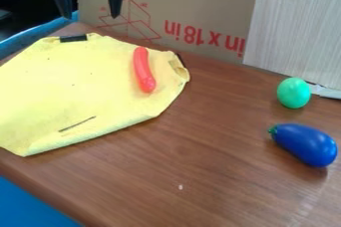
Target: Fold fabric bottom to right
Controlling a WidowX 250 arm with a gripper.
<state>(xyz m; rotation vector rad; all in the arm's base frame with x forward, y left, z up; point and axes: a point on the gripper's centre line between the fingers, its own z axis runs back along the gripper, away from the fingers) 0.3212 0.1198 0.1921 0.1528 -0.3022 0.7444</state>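
Camera view. Item: one black gripper (90, 16), upper left, raised clear of the cloth; fingers spread, nothing between them, presumably to leave room for taking an edge. Item: one yellow fabric (73, 86), at left on the brown table (206, 171), unevenly spread; bottom edge seemingly accessible for the fold. Item: one red toy (143, 71), lying on the fabric's right part, liable to shift or be covered. Items: green ball (293, 92), blue eggplant (304, 144), apart at right, likely outside the fold's path.
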